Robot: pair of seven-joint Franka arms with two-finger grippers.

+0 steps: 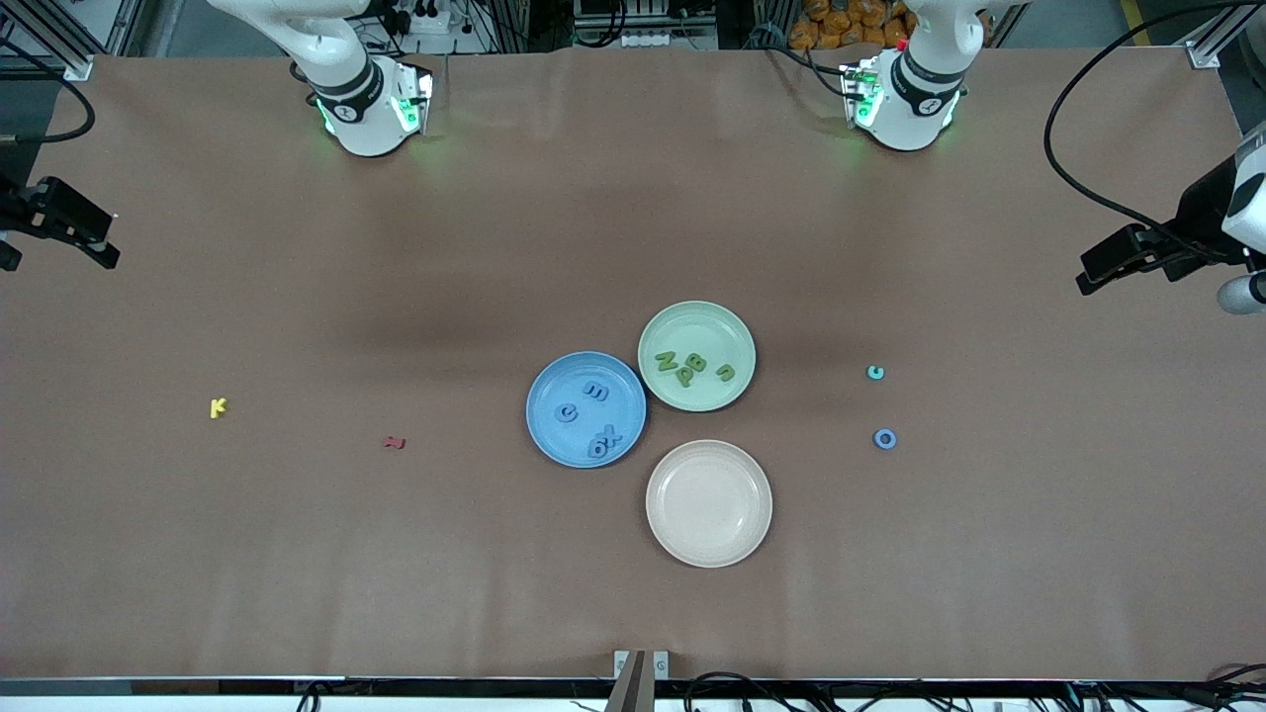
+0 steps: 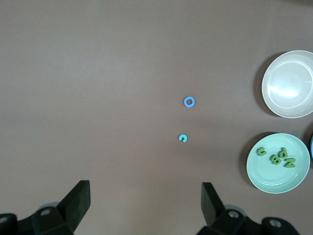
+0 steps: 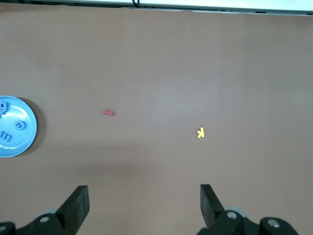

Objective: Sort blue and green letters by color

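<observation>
Right gripper (image 3: 142,208) hangs high over its own end of the table, jaws spread, nothing in them; only the yellow K (image 1: 219,407) and a red letter (image 1: 394,442) lie under it, neither part of the job. Mid-table, the blue plate (image 1: 554,435) has four blue letters and the green plate (image 1: 727,331) four green ones. The blue O (image 1: 884,438) sits loose toward the left arm's end, just nearer the camera than a teal C (image 1: 874,373). Left gripper (image 2: 145,203) is released too, and I'd say it's clearly the closer arm for that O.
</observation>
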